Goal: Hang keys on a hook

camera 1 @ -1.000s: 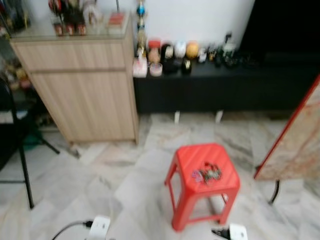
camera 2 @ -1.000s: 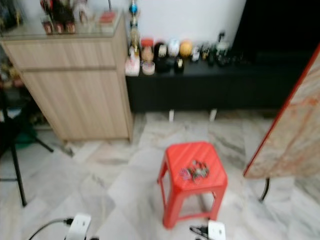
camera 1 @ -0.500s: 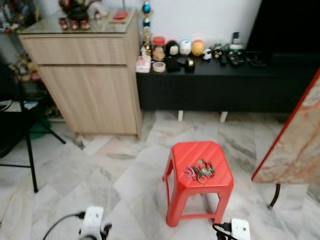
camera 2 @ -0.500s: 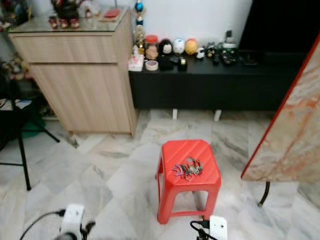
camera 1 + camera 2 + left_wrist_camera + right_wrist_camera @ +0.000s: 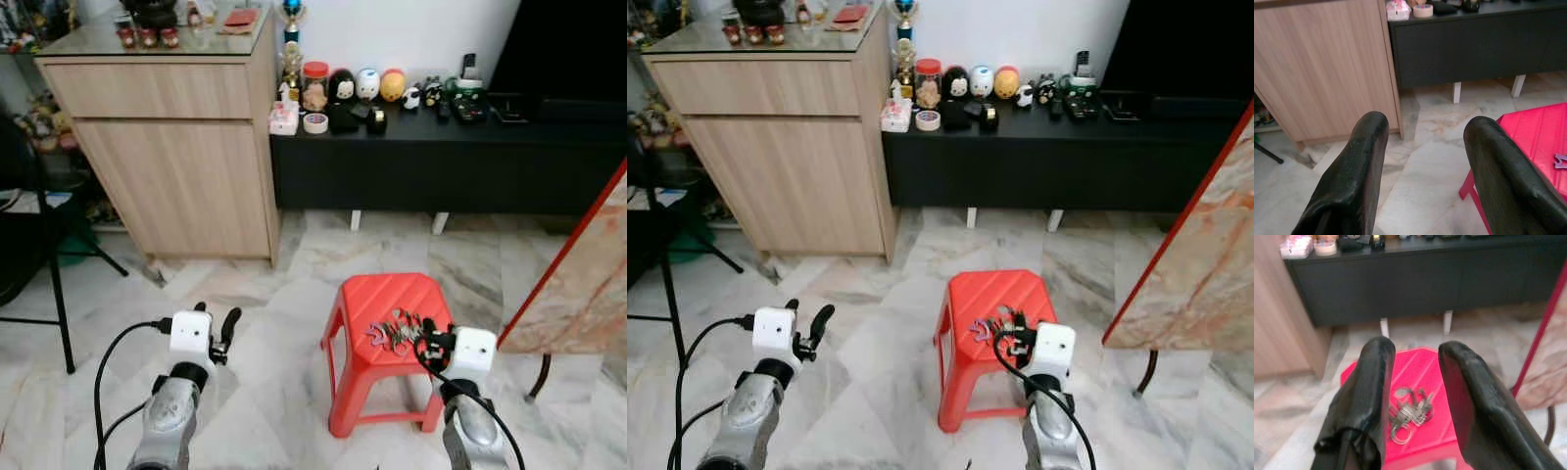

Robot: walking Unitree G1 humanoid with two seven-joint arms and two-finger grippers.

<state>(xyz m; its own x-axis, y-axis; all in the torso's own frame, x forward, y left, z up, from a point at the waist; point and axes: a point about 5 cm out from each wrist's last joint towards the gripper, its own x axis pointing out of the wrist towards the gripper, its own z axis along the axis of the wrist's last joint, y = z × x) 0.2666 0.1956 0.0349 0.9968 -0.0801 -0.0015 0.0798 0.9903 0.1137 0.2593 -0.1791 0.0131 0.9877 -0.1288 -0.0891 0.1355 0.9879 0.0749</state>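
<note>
A bunch of keys lies on top of a red plastic stool on the marble floor. My right gripper is raised just at the stool's near right edge, open, its fingers pointing at the keys and a little short of them. The right wrist view has the keys lying between and beyond the two open black fingers. My left gripper is open and held over bare floor left of the stool, holding nothing. The stool's corner lies past its fingers.
A light wooden cabinet stands at the back left. Beside it a low black sideboard carries several figurines and jars. A tilted marble tabletop with a red edge is close on the right. A black stand is at the left.
The camera has moved and sharpened. Both arms have risen into view from the bottom edge, and the right gripper now reaches the stool's edge by the keys.
</note>
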